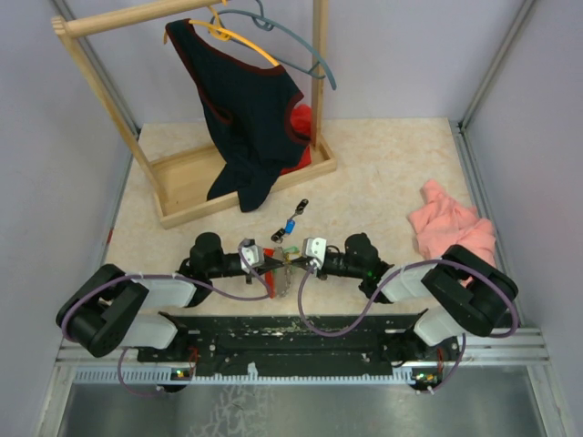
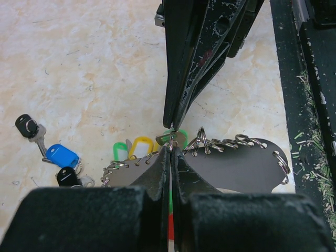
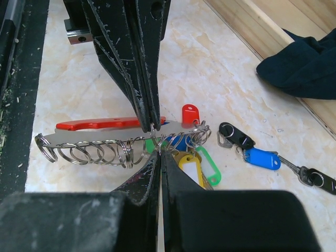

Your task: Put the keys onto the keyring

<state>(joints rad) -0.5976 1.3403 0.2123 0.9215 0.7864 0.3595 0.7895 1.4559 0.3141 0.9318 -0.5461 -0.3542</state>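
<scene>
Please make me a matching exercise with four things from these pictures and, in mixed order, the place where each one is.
1 keyring
2 blue key
3 pink cloth
4 dark garment

a on a hanger on the wooden rack
b at the table's right side
c where the shut left pincer and right pincer meet
d on the table, apart from the keyring

Pairs: 1-c, 2-d, 3-b, 4-a

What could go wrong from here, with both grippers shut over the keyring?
The left gripper and right gripper meet tip to tip right at the keyring. A pull might let it slip, or make them collide. The blue key lies apart, off the keyring, so a dragged keyring could knock it further away.
</scene>
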